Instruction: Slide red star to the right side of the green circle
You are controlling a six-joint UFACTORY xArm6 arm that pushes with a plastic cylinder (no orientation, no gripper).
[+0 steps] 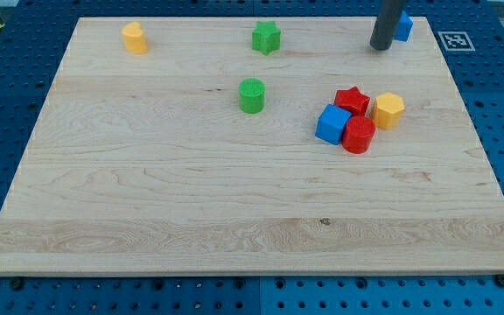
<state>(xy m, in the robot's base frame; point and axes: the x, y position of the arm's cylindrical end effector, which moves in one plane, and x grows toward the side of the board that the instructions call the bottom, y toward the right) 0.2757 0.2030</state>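
Note:
The red star [353,100] lies right of the board's middle, packed in a cluster with a blue cube [332,124], a red cylinder [359,135] and a yellow hexagon [389,110]. The green circle [251,95] stands apart, to the view's left of the cluster. My tip [381,46] is at the view's top right, well above the red star and just left of a blue block [402,26] that the rod partly hides.
A green star [267,38] sits at the top centre, above the green circle. A yellow block [134,38] sits at the top left. The wooden board [191,201] lies on a blue perforated table, with a marker tag [454,39] by its top right corner.

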